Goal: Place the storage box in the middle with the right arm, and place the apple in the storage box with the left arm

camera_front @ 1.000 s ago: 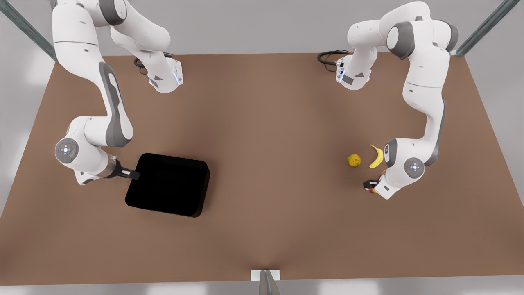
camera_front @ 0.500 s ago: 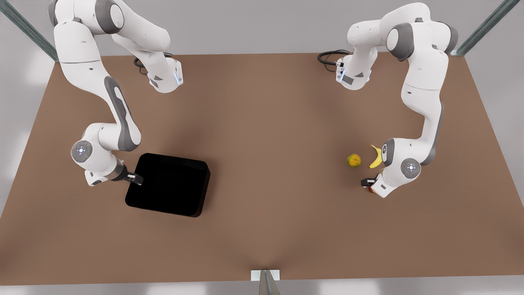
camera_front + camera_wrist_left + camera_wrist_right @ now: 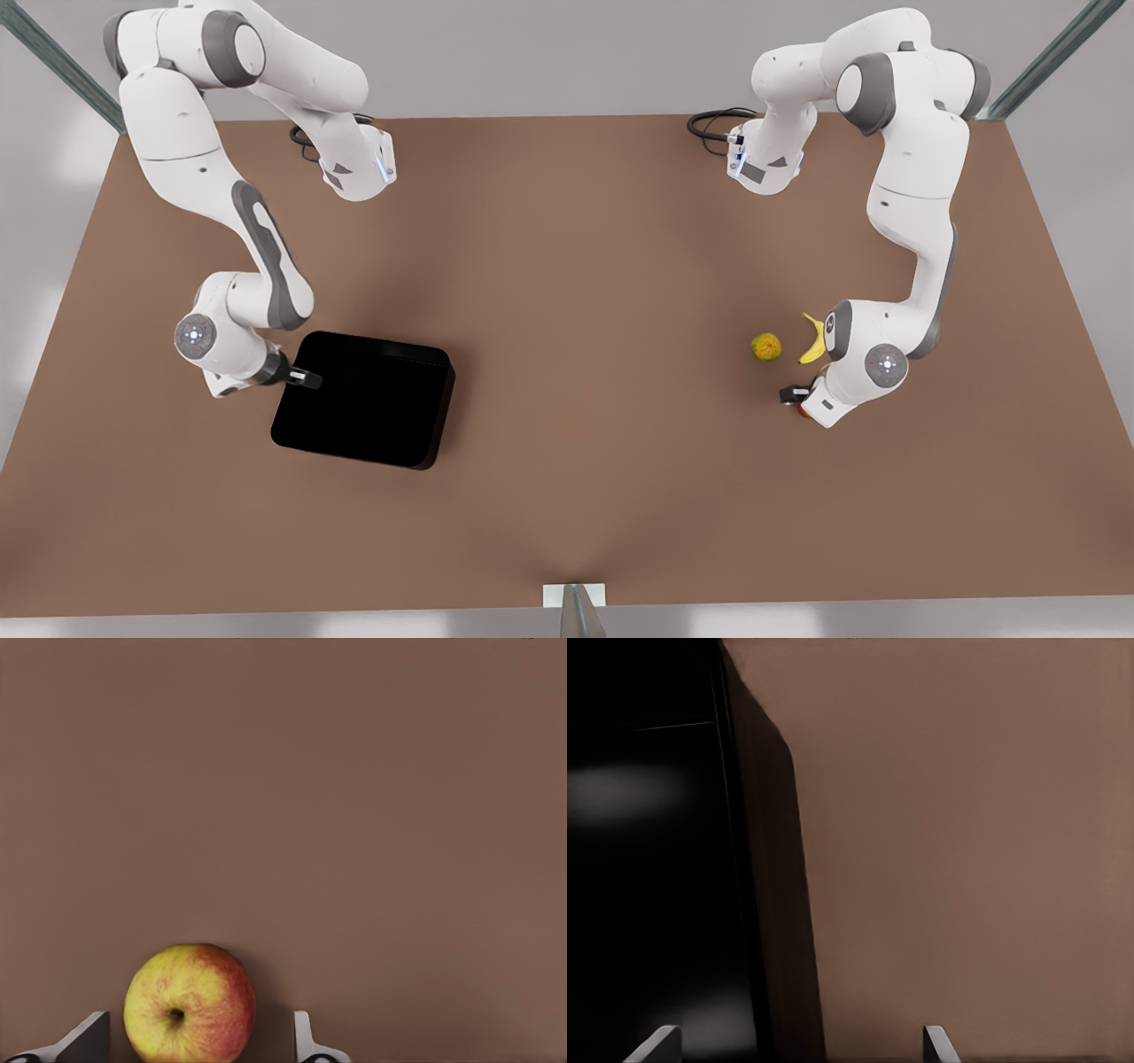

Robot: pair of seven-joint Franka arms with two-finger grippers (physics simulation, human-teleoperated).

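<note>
**Both grasps pending: box not moved, apple on table**

Progress: nothing placed yet. The storage box sits in the lower left of the front view, well off the table's middle. The apple rests on the brown table; in the front view it is a red sliver at the right, mostly hidden under the left arm's wrist.

Right gripper is at the box's edge on the front view's left. In the right wrist view its fingers are spread wide, straddling the box wall: one tip over the black interior, the other over bare table. Not clamped yet.

Left gripper hangs over the apple, fingers parted, apple between them, sitting closer to one finger than the other. No contact visible. In the front view this gripper is low beside the banana and the greenish-orange fruit, both untouched.

Left to do, as I judge it: close on the box wall, drag or carry the box to centre, grip the apple, carry it over, drop it in.

Change from earlier frames: the right arm's wrist has slid toward the box, so the gripper now overlaps the rim instead of just reaching it. The left arm has shifted slightly and settled lower over the apple. Box, banana and the other fruit have not moved.
</note>
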